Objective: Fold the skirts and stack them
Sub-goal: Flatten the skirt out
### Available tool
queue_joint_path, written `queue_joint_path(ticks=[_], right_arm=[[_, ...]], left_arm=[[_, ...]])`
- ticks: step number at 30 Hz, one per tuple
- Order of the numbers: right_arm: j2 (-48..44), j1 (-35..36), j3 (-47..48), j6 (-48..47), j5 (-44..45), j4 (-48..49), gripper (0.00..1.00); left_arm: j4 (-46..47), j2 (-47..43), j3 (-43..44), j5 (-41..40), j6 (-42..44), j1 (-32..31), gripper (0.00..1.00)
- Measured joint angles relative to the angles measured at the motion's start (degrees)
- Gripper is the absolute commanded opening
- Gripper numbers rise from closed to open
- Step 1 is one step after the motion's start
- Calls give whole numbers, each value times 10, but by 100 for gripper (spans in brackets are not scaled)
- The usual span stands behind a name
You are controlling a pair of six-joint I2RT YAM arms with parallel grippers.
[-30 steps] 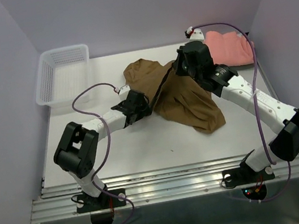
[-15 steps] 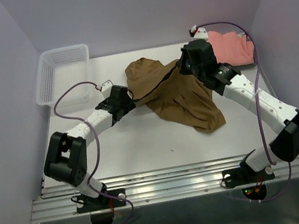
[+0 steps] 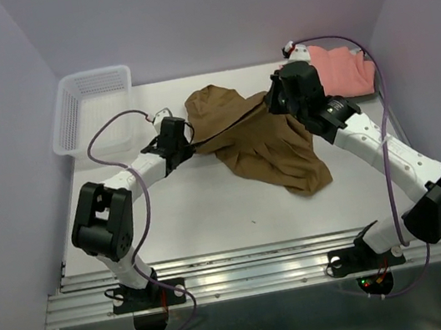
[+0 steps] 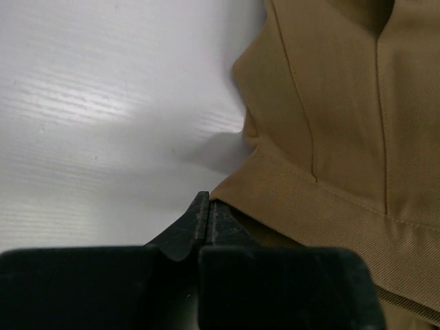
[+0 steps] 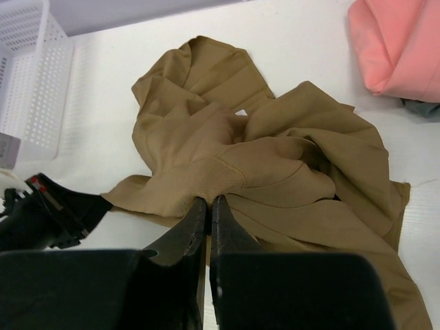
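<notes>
Since a second ago the left gripper (image 3: 190,143) has shifted a little way along the skirt's left edge, and its jaws have gone from wide apart to pressed together. The right gripper (image 3: 272,105) has only drifted slightly to its right, clamped the whole time.

Seen from the left wrist, the two black fingers (image 4: 179,240) meet with no gap. The stitched hem of the olive-brown skirt (image 4: 330,137) runs in at their tips, so this gripper is pinching that hem. Ahead and to the left of the tips is the bare white table (image 4: 103,103). Ahead and to the right, seamed brown cloth fills the view.

The right gripper's fingers are likewise closed, nipping a ribbed band of the same skirt right at their tips. Between the two grippers an edge of the cloth is stretched in a straight line, lifted off the table. The rest of the skirt lies crumpled beyond and around the right gripper's tips. It also spreads back toward the arm bases on that gripper's near side.

Farther out, just beyond and to the right of the right gripper, the salmon-pink skirt (image 5: 392,48) lies folded at the table's far right corner, apart from the brown one. A sliver of the grey skirt (image 5: 421,108) shows under its near edge.

Beyond and to the left of the left gripper, a white mesh basket (image 3: 95,74) sits at the far left corner, well apart from the cloth.
</notes>
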Motion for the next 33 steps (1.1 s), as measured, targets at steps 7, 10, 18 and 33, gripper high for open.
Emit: queue_joint_path(ticks=[7,10,18,33], right_arm=[[-31,-3,-12,-16,23,-16,0],[-45,-6,-8,-27,43,-18,1],[-113,-5,82,-64,51,-21,1],[-224,5,117,-68,-75,-2,1]], left_arm=[[-8,-1,83,3,30,27,0],[-19,-43,130,-12,56,28,0],[-22,-256,231,-30,103,22,0],[-4,-375,237,33,119,11,0]])
